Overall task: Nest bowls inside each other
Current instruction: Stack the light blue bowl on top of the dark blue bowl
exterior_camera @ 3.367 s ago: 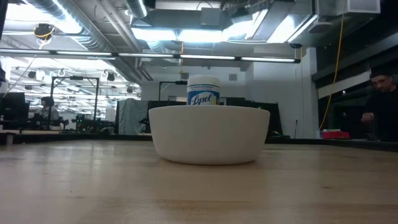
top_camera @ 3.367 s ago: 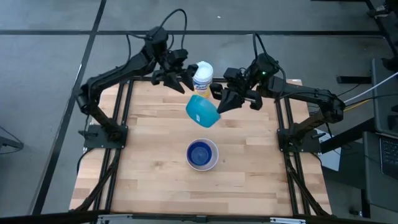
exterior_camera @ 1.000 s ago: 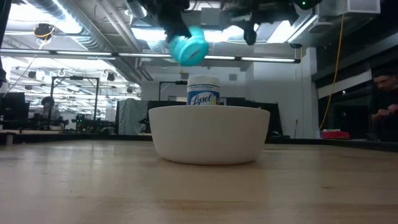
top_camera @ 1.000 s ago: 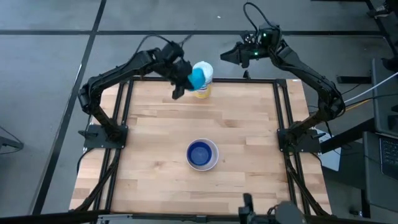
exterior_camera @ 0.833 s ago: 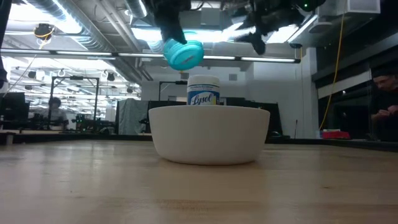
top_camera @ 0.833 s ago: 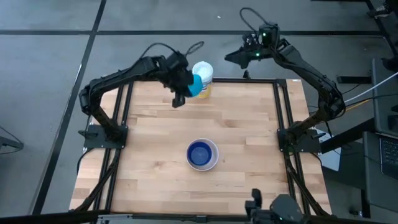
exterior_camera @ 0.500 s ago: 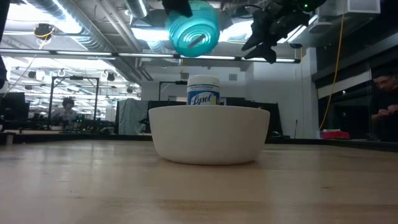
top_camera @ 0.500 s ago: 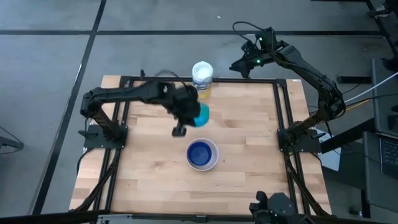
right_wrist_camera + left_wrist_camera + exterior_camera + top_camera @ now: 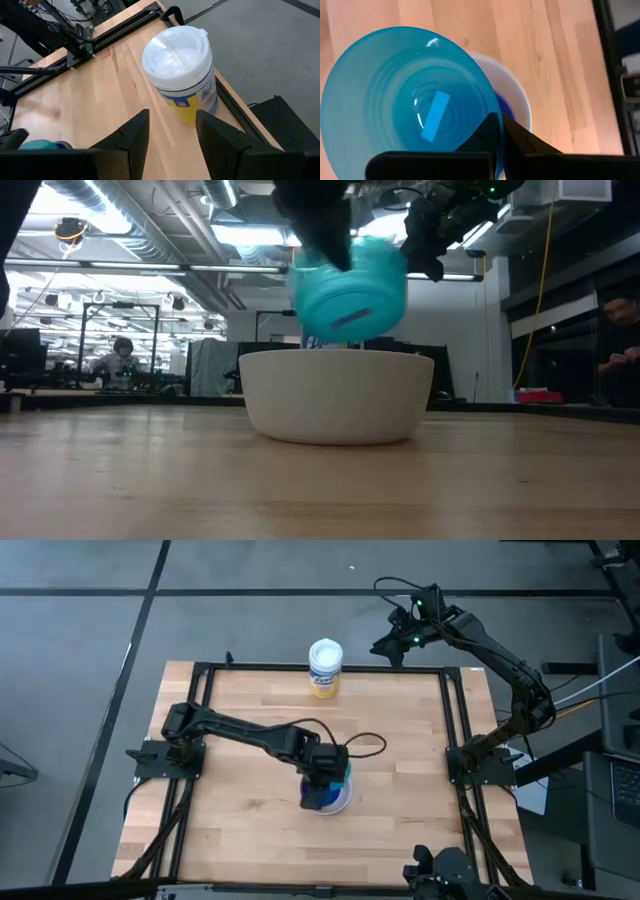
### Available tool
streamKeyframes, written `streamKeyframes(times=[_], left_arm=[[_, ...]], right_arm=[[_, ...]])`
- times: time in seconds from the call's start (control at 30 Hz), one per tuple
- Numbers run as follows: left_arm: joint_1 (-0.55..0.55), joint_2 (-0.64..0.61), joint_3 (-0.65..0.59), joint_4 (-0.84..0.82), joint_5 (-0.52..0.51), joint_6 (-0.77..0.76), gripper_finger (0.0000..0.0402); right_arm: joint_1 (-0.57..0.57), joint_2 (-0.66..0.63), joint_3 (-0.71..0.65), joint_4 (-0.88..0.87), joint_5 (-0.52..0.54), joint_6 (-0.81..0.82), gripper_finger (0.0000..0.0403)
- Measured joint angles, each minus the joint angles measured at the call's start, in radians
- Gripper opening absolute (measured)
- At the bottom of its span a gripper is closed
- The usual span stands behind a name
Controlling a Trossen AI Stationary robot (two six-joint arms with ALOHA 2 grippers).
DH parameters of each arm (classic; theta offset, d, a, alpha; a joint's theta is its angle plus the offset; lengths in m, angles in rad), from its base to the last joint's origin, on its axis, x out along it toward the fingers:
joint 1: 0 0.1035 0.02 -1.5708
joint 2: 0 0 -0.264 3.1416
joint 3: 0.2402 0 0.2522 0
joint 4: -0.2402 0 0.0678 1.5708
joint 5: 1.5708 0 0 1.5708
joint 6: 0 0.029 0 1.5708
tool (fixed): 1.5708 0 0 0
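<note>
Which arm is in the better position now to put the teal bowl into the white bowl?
The left. The left gripper is shut on the teal bowl's rim, right above the white bowl. The right gripper is open, far back near the canister.

High cam looks straight down on the whole table point(image 9: 250, 820). Low cam sits at table height, v. close to the white bowl point(image 9: 340, 395). Left wrist cam looks down into the teal bowl point(image 9: 410, 100). Right wrist cam sees the canister point(image 9: 182, 80), also in high view.
</note>
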Motion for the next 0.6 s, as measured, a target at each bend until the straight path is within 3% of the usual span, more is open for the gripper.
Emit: streamKeyframes(times=[0.2,0.33,0.6], left_arm=[[-0.023,0.000,-0.010,0.054,-0.035,-0.081,0.0002],[-0.045,0.002,-0.094,0.106,-0.035,-0.153,0.0002],[-0.080,0.002,-0.151,0.179,-0.072,-0.225,0.0002]], right_arm=[[-0.028,0.000,0.000,-0.001,-0.002,-0.044,0.0175],[-0.046,0.000,0.000,0.000,-0.035,-0.056,0.0180],[-0.069,0.000,0.000,0.001,-0.067,-0.063,0.0168]])
